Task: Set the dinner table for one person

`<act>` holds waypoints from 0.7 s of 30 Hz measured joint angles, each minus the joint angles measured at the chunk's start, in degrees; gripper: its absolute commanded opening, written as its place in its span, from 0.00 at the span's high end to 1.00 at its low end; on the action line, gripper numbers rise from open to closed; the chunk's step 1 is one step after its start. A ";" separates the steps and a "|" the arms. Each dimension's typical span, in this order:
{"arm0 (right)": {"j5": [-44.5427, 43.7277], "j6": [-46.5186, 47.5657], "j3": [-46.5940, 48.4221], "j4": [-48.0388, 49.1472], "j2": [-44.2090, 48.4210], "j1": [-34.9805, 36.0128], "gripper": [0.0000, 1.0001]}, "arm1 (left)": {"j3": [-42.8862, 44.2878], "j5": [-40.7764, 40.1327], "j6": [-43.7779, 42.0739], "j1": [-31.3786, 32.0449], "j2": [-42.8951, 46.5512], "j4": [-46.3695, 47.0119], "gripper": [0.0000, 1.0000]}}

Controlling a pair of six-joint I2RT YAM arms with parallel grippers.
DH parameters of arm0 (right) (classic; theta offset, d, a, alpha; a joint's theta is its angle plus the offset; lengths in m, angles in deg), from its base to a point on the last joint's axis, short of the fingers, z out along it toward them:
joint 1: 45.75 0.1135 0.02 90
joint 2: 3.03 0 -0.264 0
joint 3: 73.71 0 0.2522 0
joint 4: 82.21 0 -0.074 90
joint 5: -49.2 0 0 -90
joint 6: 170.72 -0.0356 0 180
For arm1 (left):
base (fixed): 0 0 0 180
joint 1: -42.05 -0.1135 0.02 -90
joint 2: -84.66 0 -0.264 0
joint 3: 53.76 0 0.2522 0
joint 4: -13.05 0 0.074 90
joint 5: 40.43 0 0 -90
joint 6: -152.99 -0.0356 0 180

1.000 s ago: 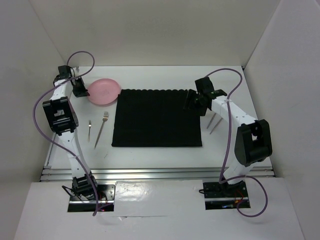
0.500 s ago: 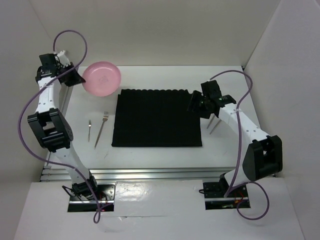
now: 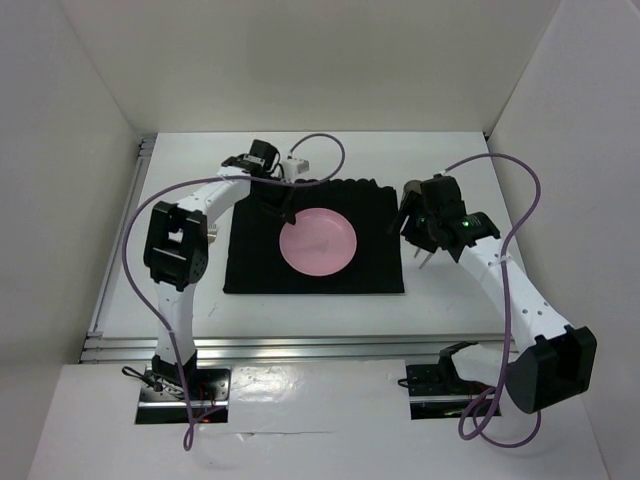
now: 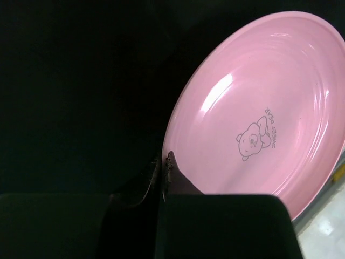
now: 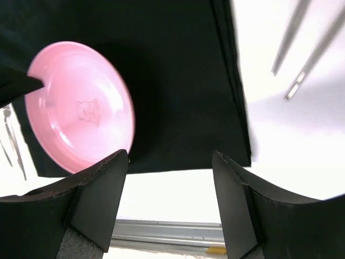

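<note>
Presently: plate-placing step. Left claw (image 4: 163, 171) is closed tight on the rim of the pink plate (image 3: 318, 243), pinching its far-left edge as the top view shows it. The plate is over the middle of the black ribbed placemat (image 3: 250, 262). Left wrist view shows the plate at a slant to the camera. Cannot tell whether its base touches the mat or hangs just above it. Right claw (image 5: 170, 159) is spread wide with nothing in it, hovering above the mat's right edge. It is near two slim metal utensils (image 5: 302, 46) lying on bare white just beyond that edge.

Judgement: plate nearly set down. Next move calls for lowering it flat, opening the left claw off the rim without dragging the plate, then lifting clear. Right claw looks placed to go for the utensils on its side. They are thin and lie flat against the surface, so likely awkward to pinch.

Table (image 3: 310, 312): large white rectangle, flat and matte, lying under both arms and carrying mat, plate and utensils. Silver aluminium rails (image 3: 300, 345) run along its near edge and up its left side. It is far larger than the mat, which lies about its middle, with bare white on every side.
</note>
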 measured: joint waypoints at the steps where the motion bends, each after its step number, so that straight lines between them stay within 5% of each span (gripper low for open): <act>1: -0.28 -0.09 -0.24 -0.35 0.26 0.00 0.28 | 0.02 -0.44 -0.28 0.70 -1.25 -0.09 1.00; 21: -5.25 -1.81 -2.49 -4.35 0.87 0.00 0.19 | -2.47 -5.44 -0.83 1.60 -5.90 6.27 1.00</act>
